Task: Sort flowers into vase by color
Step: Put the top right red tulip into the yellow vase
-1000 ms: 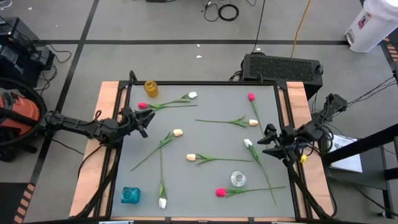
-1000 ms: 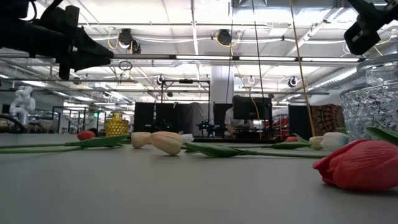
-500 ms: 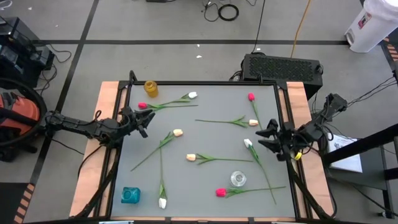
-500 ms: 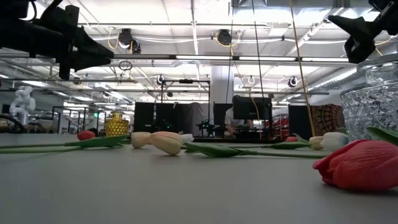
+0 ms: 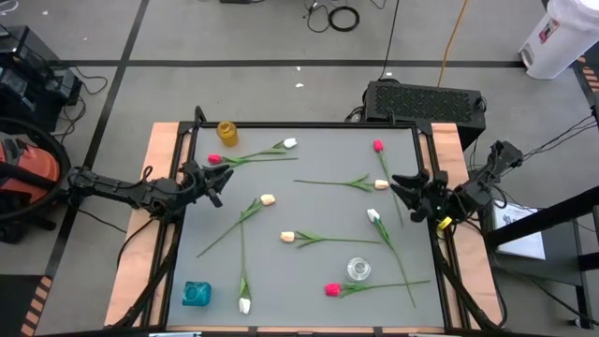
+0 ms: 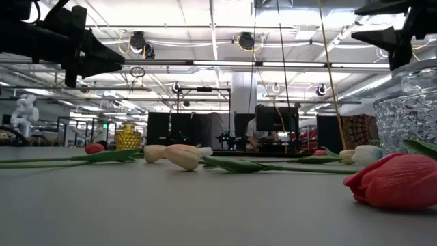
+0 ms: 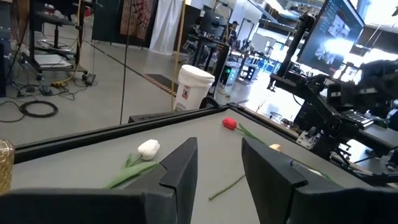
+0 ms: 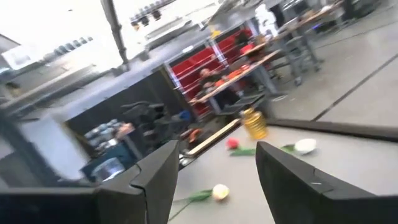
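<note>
Right tool (image 5: 401, 183) open above table (image 5: 318, 201), flowers (image 5: 309, 239) scattered.

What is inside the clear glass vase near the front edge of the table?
The clear glass vase looks empty from above: no stem or bud stands in it. A red tulip lies on the table just beside it, outside. In the low view its cut glass blurs what is within.

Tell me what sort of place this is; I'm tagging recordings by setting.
Probably a robotics lab in an industrial hall: a worktable strewn with artificial tulips, open ceiling with ducts and strip lights, and monitors at workstations behind.
</note>
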Controlling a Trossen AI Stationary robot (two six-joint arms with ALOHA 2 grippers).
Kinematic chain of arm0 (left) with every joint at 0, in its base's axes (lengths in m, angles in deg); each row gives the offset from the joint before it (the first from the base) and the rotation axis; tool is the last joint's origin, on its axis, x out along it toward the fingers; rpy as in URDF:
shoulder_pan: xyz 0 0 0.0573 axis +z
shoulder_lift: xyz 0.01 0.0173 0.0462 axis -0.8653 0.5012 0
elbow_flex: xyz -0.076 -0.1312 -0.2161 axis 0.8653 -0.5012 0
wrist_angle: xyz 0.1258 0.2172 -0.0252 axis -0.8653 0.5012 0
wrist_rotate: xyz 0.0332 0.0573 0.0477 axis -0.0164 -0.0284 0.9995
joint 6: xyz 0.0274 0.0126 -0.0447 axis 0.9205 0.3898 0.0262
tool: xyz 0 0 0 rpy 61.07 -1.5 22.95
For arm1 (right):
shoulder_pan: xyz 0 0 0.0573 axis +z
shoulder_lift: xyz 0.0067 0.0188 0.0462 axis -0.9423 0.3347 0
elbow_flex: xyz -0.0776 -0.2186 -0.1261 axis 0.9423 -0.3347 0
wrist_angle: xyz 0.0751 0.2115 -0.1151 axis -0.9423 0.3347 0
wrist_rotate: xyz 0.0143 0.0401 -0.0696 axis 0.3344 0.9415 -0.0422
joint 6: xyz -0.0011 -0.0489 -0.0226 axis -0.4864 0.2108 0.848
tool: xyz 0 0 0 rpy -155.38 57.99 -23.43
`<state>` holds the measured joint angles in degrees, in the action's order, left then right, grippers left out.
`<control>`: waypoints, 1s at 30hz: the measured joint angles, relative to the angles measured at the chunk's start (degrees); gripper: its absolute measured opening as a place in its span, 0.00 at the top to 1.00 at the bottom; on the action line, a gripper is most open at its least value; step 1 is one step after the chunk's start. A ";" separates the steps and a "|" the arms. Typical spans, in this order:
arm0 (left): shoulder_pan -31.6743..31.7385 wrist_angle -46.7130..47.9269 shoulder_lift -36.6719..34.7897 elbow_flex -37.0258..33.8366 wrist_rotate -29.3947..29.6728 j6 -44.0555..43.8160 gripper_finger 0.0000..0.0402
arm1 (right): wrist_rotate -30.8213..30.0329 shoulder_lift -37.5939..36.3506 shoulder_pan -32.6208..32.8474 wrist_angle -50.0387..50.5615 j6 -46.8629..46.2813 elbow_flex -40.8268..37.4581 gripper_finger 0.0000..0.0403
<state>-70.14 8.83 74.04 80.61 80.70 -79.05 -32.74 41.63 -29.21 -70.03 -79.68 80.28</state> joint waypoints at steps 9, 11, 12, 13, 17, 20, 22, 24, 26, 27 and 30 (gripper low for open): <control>0.02 1.80 0.02 0.00 0.00 0.18 0.67 | -6.74 8.22 -0.02 12.75 6.72 14.67 0.49; 0.01 2.19 0.00 0.00 0.00 0.14 0.67 | -10.80 11.54 -0.04 14.26 10.44 18.09 0.49; 0.02 2.38 0.02 0.00 0.00 0.12 0.67 | -13.26 13.11 -0.07 14.24 12.96 19.69 0.49; 0.02 2.50 0.01 0.00 0.00 0.12 0.67 | -15.63 14.60 -0.26 14.14 15.67 21.15 0.49; 0.00 2.53 0.02 0.00 0.00 0.08 0.67 | -20.71 19.04 -2.87 14.07 23.94 26.17 0.49; 0.01 2.55 0.01 0.00 0.00 0.08 0.67 | -20.72 20.54 -5.62 14.02 28.16 28.90 0.49; 0.02 2.55 0.01 0.00 0.00 0.06 0.67 | -20.76 20.86 -7.66 14.00 31.25 30.21 0.49; 0.02 2.55 0.01 0.00 0.00 0.04 0.67 | -20.80 20.86 -9.85 13.96 34.10 31.15 0.49; 0.02 2.55 0.00 0.00 0.00 0.04 0.67 | -20.90 20.68 -12.01 14.00 36.03 31.73 0.49; 0.02 2.55 0.02 0.00 0.00 0.03 0.67 | -20.89 20.57 -12.96 14.00 36.91 31.97 0.49; 0.00 2.55 0.02 0.00 0.00 0.03 0.67 | -20.89 20.29 -15.57 14.03 39.19 32.68 0.49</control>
<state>-70.14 11.39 74.06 80.61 80.70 -79.01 -53.63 61.93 -44.78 -56.01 -40.49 112.96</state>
